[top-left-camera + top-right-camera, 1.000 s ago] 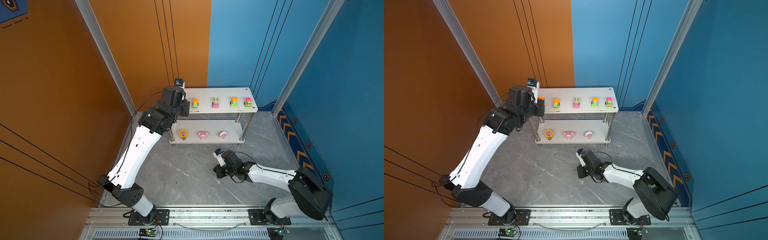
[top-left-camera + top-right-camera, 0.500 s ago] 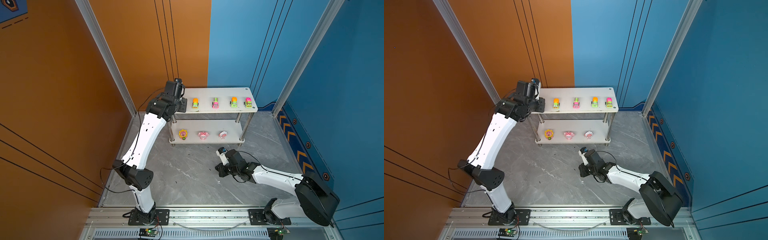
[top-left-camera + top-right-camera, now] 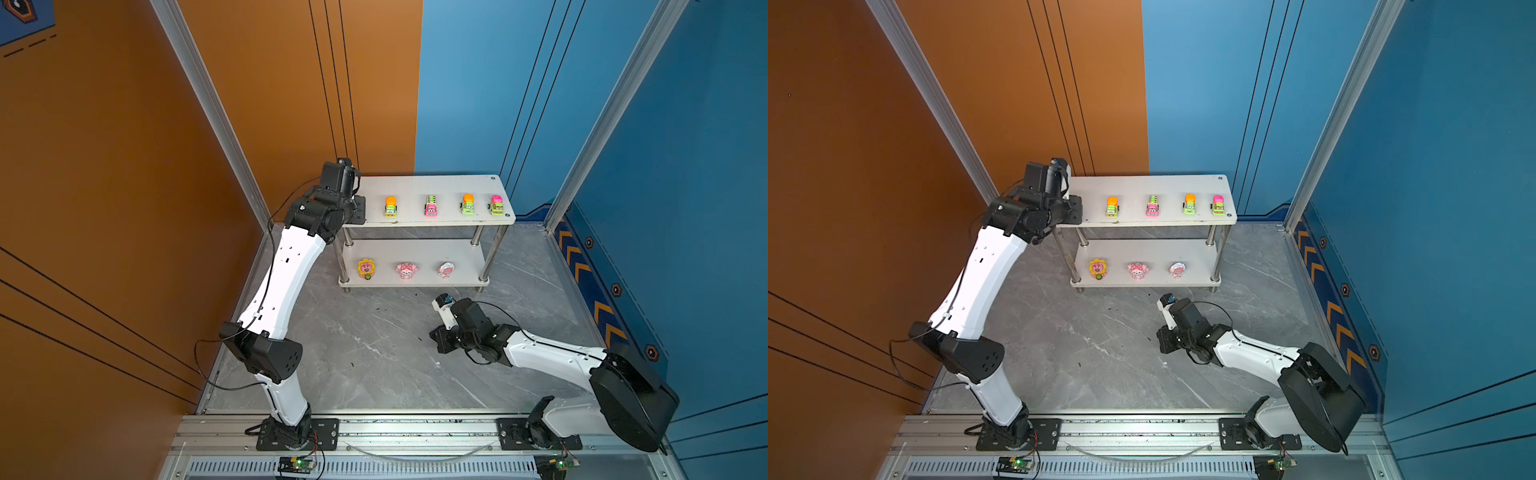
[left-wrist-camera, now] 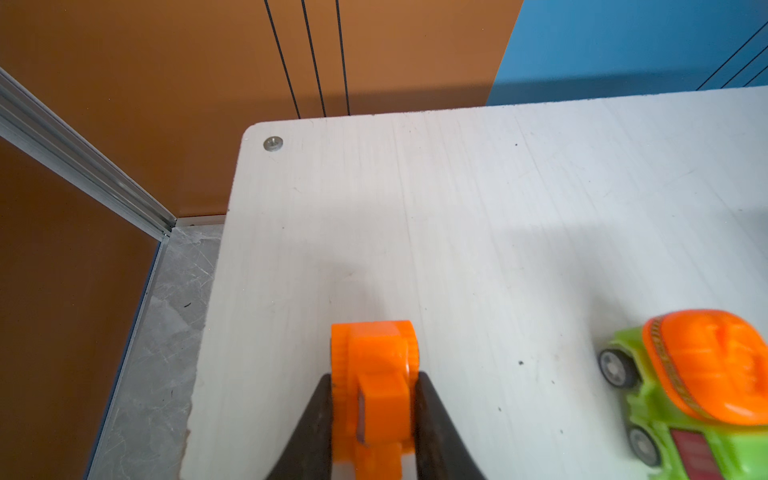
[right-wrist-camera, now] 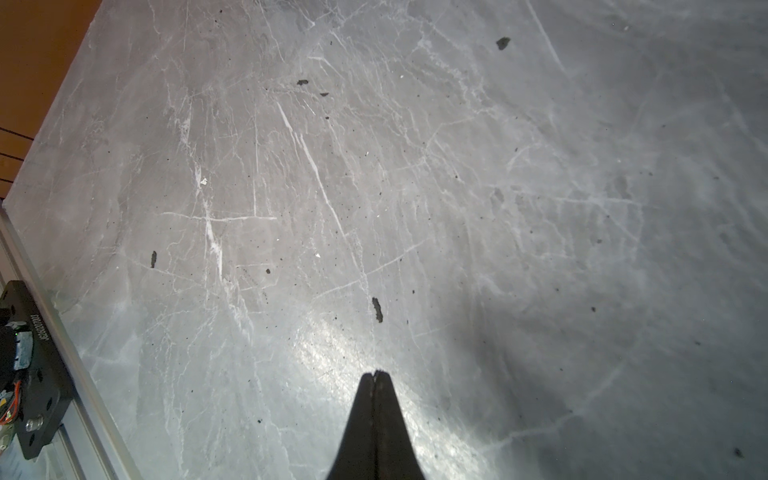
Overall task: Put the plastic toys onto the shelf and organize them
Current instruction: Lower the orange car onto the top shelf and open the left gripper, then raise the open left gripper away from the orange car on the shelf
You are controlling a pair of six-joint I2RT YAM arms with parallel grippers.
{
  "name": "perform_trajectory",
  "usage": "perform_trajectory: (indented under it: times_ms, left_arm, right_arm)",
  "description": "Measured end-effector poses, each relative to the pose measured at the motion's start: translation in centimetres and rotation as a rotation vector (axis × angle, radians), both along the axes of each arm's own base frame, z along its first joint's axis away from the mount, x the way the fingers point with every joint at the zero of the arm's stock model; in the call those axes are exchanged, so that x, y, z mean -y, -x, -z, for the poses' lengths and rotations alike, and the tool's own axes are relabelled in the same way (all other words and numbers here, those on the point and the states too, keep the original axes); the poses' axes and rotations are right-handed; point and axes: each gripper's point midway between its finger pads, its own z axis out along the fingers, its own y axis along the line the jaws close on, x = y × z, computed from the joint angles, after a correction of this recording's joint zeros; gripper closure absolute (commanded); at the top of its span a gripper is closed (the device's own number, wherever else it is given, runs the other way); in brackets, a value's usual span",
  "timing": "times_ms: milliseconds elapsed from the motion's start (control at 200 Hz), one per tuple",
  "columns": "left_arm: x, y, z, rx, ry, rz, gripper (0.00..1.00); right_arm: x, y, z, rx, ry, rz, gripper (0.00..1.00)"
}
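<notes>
The shelf (image 3: pixel 436 187) is a white two-tier rack by the back wall. Several toy cars stand in a row on its top board (image 3: pixel 1167 187), the leftmost green and orange (image 3: pixel 390 206) (image 4: pixel 698 390). Three round-headed figurines (image 3: pixel 406 270) sit on the lower board. My left gripper (image 3: pixel 357 210) (image 4: pixel 374 376) is at the top board's left end, shut on an orange toy (image 4: pixel 374 357) just over the white surface. In both top views the gripper hides that toy. My right gripper (image 3: pixel 436 343) (image 5: pixel 376 374) is shut and empty, low over the grey floor in front of the shelf.
Orange wall and an aluminium post (image 3: pixel 216 108) stand close behind the left arm. A chrome post (image 3: pixel 492 253) carries the shelf's front right corner. The grey marble floor (image 3: pixel 374 353) lies between the shelf and the base rail (image 3: pixel 415 432).
The left arm's elbow has folded down and inward, while its gripper stayed at the shelf's left end with the orange toy. The right arm shifted slightly on the floor.
</notes>
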Motion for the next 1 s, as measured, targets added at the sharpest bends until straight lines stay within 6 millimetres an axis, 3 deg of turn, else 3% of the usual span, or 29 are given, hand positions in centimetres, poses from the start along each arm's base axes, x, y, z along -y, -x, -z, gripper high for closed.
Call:
perform_trajectory:
  times_ms: [125,411,671,841,996]
  left_arm:
    - [-0.2,0.6,-0.1,-0.003,0.005,-0.005,0.74]
    - [-0.4,1.0,0.4,-0.023,0.005,-0.01,0.51]
    - [-0.5,1.2,0.5,-0.029,0.014,-0.018,0.42]
    - [-0.6,1.3,-0.5,-0.009,0.02,-0.017,0.34]
    - [-1.1,2.5,-2.6,0.038,0.021,-0.015,0.32]
  right_arm:
    - [0.0,0.1,0.1,-0.007,-0.001,-0.004,1.0]
    - [-0.1,0.1,0.1,-0.01,-0.003,-0.004,1.0]
    - [0.0,0.1,0.1,-0.01,-0.003,-0.002,1.0]
    - [0.1,-0.1,0.1,-0.009,-0.003,0.003,1.0]
    - [0.1,0.0,0.1,-0.01,-0.003,0.003,1.0]
